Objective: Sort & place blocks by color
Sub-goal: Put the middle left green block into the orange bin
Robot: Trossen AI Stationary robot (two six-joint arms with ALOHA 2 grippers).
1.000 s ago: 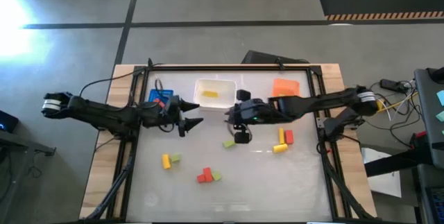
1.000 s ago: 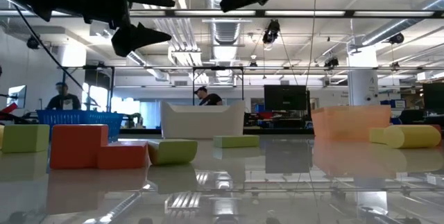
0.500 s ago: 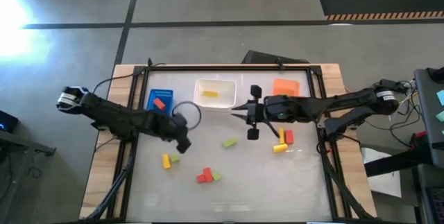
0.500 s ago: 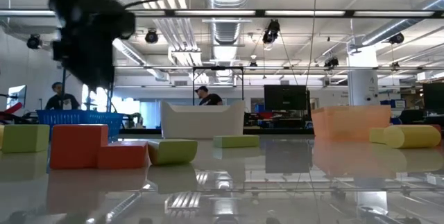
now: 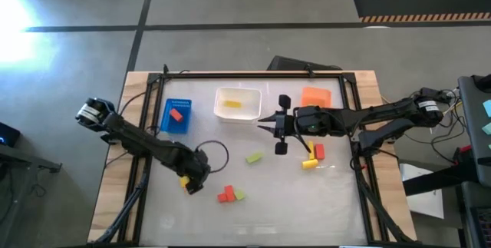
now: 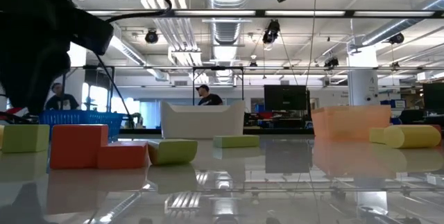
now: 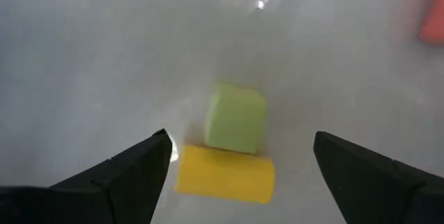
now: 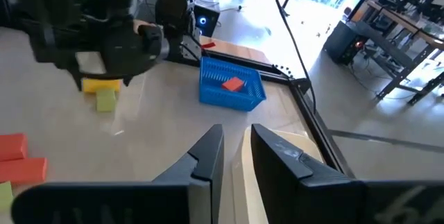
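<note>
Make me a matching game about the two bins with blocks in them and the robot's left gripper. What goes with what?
Things:
1. blue mesh bin
2. white rectangular bin
3. left gripper, open

What goes with it:
A. small yellow block inside
B. yellow bar touching a light green cube, both between its fingers
C. small red block inside

Pairs: 1-C, 2-A, 3-B

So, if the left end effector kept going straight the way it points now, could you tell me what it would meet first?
Most likely the green cube, which lies between the open fingers of the left end effector, with the yellow block touching it; depth is hard to judge.
</note>
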